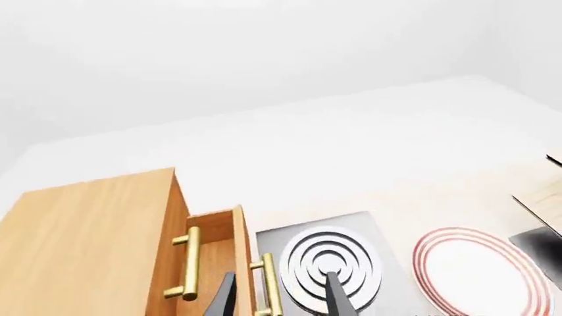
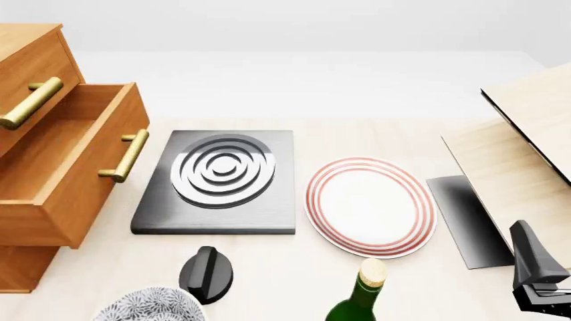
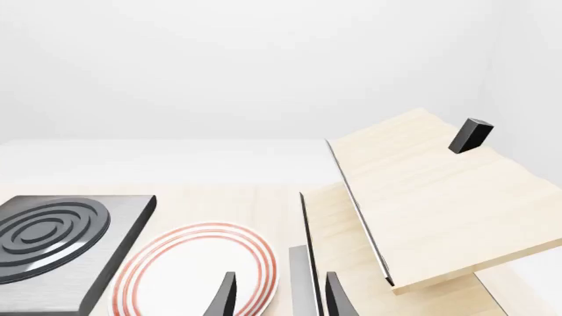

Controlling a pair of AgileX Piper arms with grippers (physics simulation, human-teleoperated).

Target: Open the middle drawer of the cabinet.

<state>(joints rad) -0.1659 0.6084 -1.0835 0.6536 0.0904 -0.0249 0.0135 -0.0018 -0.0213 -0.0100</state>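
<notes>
1. The cabinet (image 2: 23,80) stands at the left edge of the table (image 2: 375,281) in the front view.
2. The middle drawer (image 2: 63,167) is pulled out far toward the stove plate, and its inside looks empty. Its brass handle (image 2: 125,156) is on the front panel, with nothing touching it.
3. The upper drawer (image 2: 36,73) above it is pushed in.
4. The left end effector (image 1: 276,299) is open in the left wrist view; its two dark fingers are apart, near the drawer handle but not touching it.
5. The right end effector (image 3: 281,296) is open too and holds nothing. It hovers by the red-ringed plate (image 2: 370,206).
6. Between the cabinet and the plate lies a grey stove plate (image 2: 218,177) with rings.
7. Near the front edge are a black knob (image 2: 207,273), a patterned bowl (image 2: 147,306) and a green bottle (image 2: 362,297).
8. Pale wooden panels (image 2: 526,140) are at the right.
</notes>
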